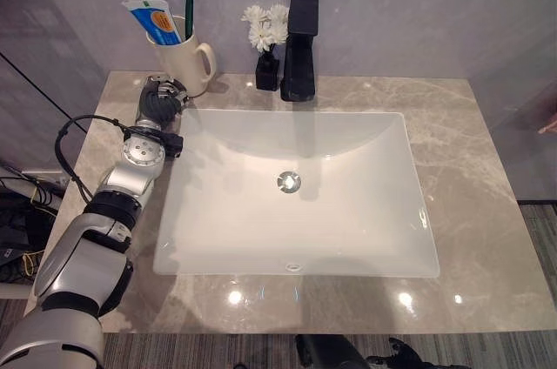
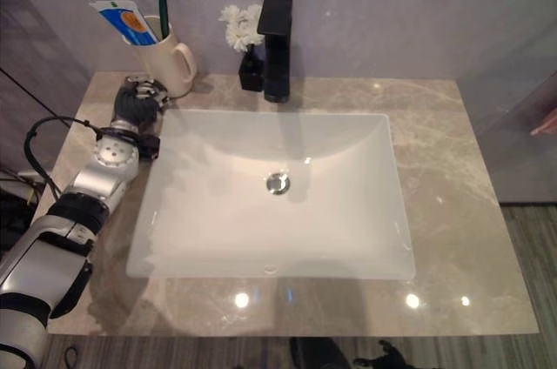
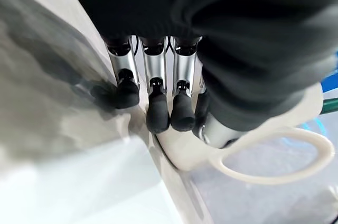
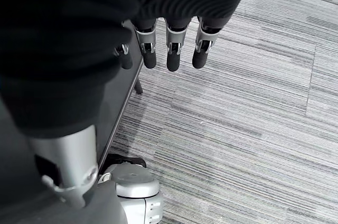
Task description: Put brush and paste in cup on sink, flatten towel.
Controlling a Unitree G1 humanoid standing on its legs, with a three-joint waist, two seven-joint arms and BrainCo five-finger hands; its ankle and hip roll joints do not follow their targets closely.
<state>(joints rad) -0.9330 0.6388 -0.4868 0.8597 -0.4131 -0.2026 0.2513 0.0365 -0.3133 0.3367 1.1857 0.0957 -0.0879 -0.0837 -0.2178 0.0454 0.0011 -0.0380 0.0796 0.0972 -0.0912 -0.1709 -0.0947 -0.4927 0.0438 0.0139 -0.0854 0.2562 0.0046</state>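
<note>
A cream cup (image 1: 183, 60) with a handle stands at the back left of the stone counter (image 1: 470, 177). A blue-and-white toothpaste tube (image 1: 150, 17) and a green toothbrush (image 1: 189, 12) stick up out of it. My left hand (image 1: 159, 101) rests low on the counter just in front of the cup, between it and the sink's corner. Its fingers (image 3: 158, 108) are curled, tips close to the cup's base (image 3: 185, 152), and they hold nothing. My right hand (image 4: 174, 49) hangs over the striped floor with relaxed, empty fingers.
The white rectangular sink (image 1: 218, 238) fills the counter's middle. A black faucet (image 1: 300, 47) and a small black vase of white flowers (image 1: 267, 43) stand behind it, right of the cup. The wall rises directly behind them.
</note>
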